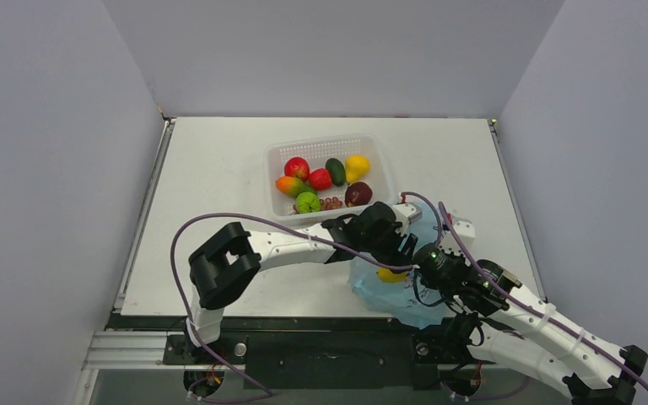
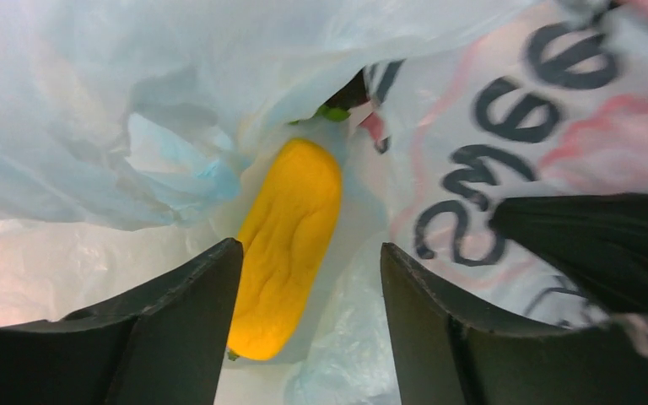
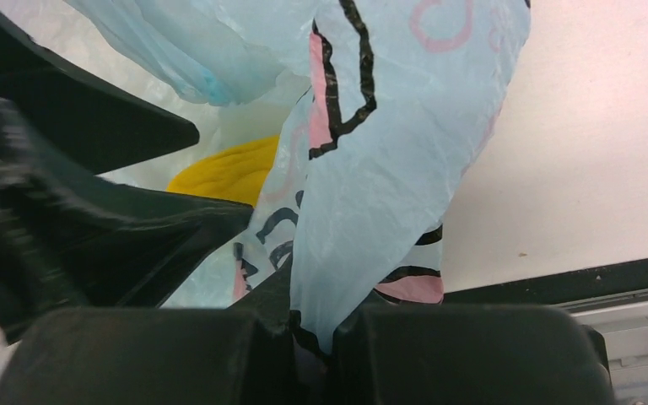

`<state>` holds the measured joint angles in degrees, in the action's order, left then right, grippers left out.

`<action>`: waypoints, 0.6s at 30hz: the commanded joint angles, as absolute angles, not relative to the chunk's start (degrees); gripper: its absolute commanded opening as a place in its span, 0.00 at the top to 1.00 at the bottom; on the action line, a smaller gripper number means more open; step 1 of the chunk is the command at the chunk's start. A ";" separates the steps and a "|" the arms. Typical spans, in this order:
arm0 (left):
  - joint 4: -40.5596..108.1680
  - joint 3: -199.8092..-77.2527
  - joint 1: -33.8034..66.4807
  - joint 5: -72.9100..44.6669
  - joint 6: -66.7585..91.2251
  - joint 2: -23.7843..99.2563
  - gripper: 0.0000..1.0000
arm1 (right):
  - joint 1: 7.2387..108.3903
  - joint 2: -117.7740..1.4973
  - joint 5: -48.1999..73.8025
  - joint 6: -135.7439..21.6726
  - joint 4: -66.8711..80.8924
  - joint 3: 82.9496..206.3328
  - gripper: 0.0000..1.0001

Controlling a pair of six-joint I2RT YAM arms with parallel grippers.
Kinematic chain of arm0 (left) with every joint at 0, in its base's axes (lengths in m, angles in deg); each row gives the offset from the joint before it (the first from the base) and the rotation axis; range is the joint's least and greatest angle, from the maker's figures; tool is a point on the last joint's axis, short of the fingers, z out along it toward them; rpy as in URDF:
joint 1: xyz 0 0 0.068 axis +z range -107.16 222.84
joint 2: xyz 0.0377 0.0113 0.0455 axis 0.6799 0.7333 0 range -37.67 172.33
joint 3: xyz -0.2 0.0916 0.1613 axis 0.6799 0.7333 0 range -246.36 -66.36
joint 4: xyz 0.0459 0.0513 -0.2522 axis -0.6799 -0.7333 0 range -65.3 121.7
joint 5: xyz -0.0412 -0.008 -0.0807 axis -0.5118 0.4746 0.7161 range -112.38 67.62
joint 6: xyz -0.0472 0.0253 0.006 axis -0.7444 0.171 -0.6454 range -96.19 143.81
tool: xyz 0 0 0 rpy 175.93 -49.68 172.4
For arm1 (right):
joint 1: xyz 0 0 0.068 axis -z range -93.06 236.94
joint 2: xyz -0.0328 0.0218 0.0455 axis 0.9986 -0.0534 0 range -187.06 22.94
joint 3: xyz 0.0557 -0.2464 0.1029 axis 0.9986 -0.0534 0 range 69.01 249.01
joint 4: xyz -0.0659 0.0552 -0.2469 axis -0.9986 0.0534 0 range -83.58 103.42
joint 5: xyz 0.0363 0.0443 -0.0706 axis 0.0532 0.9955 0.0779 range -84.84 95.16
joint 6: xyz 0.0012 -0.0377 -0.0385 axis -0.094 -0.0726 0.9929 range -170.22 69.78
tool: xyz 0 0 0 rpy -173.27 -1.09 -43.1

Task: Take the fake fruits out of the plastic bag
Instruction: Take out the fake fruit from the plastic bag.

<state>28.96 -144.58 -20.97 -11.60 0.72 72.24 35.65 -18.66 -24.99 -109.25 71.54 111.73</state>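
The light blue plastic bag (image 1: 398, 295) lies at the table's near edge, its mouth held open. My right gripper (image 1: 429, 263) is shut on a fold of the bag (image 3: 388, 169), pinched deep between its jaws (image 3: 314, 325). My left gripper (image 1: 392, 251) reaches into the bag, open (image 2: 310, 247). The yellow banana (image 2: 291, 232) lies on the bag's floor between its fingers, close against the left finger (image 2: 186, 312); it also shows in the top view (image 1: 391, 274) and the right wrist view (image 3: 224, 173). The red apple (image 1: 297, 167), mango (image 1: 289, 186), lime (image 1: 307, 202) and dark purple fruit (image 1: 358, 194) lie in the basket.
The white perforated basket (image 1: 280, 153) stands just behind the bag and also holds a yellow pear (image 1: 357, 166), an avocado (image 1: 335, 170), a small red fruit (image 1: 320, 178) and grapes (image 1: 332, 203). The table's front edge (image 3: 557, 283) is close to the right gripper.
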 commanded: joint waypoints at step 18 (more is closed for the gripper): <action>23.51 -149.15 -25.19 -18.71 7.02 84.02 0.21 | 36.09 -18.09 -26.11 -107.98 71.02 114.27 1.00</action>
<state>25.72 -147.35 -24.25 -16.54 4.22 81.83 35.98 -17.88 -24.84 -109.16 73.09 111.77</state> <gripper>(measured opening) 0.804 0.003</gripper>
